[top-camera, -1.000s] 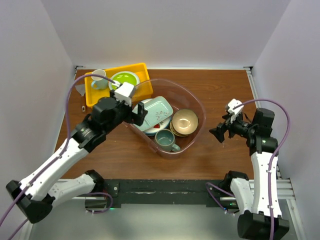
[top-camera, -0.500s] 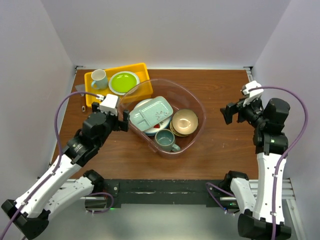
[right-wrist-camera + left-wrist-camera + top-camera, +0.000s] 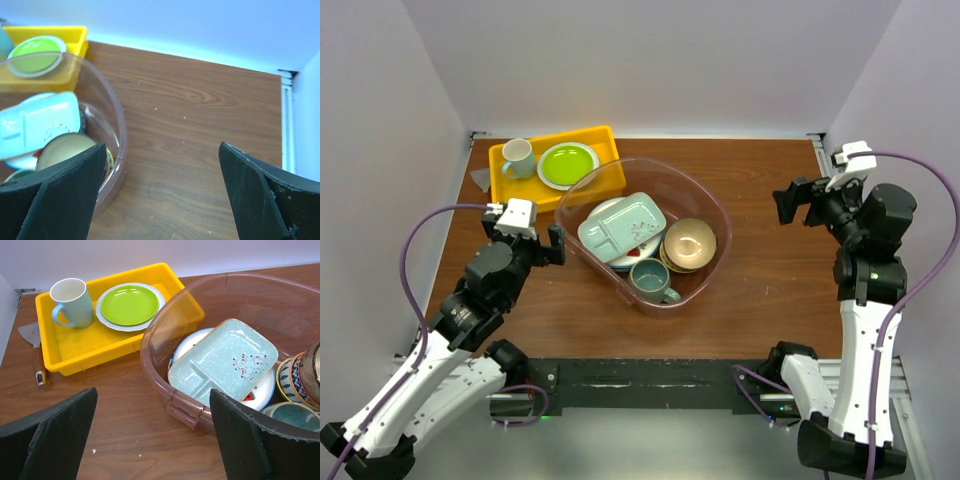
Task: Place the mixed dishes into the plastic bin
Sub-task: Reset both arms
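- The plastic bin [image 3: 670, 182] is found on the table [image 3: 760, 290], at the centre of the top view; the mixed dishes are all seen inside it.
- The divided tray [image 3: 622, 225] is laid tilted over the white plates [image 3: 260, 392], toward 10 o'clock within the bin; a red fruit mark is seen on the plate rim beneath it.
- The nested bowls [image 3: 689, 243] are set at 3 o'clock within the bin; the grey-green mug [image 3: 649, 277] is stood upright at 6 o'clock.
- The left gripper [image 3: 154, 410] is noted with its jaws spread fully wide and nothing held; it is positioned just beside the bin's outer wall at 9 o'clock.
- The right gripper [image 3: 162, 165] is likewise fully parted and empty; it is held well apart from the bin, at 3 o'clock.
- The yellow tray [image 3: 520, 192] is placed just beside the bin at 10 o'clock; whether the 2 touch cannot be told; the lime-green plate [image 3: 568, 164] and the pale mug [image 3: 518, 158] are contained in it.
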Controlling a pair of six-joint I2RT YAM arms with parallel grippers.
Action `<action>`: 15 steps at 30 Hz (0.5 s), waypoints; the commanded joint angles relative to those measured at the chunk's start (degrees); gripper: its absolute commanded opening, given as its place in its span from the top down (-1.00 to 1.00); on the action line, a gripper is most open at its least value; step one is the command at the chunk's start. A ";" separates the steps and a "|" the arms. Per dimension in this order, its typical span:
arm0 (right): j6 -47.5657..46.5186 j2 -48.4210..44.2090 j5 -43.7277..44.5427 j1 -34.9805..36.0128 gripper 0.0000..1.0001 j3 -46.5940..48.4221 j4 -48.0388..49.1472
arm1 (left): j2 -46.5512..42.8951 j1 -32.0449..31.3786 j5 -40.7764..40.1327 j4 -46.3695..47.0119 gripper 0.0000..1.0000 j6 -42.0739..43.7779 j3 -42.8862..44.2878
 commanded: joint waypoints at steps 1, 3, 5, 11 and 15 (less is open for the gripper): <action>3.74 -0.68 6.36 0.06 -0.96 2.69 2.97 | -0.49 0.35 -0.33 3.16 -1.00 -0.56 -0.51; 3.83 -1.21 6.91 -0.03 -0.96 2.26 3.23 | -0.58 0.35 -0.15 3.33 -1.00 -0.64 -0.69; 5.66 -1.56 7.34 -0.03 -0.96 1.55 3.32 | -0.67 0.35 -0.06 3.42 -1.00 -0.56 -0.78; 9.28 -2.88 9.98 -0.03 -0.96 -0.56 4.64 | -0.67 0.35 -0.15 3.42 -1.00 -0.91 -0.95; 10.16 -3.14 10.51 -0.03 -0.97 -1.17 5.08 | -1.02 0.26 -0.33 3.42 -1.00 -0.91 -1.04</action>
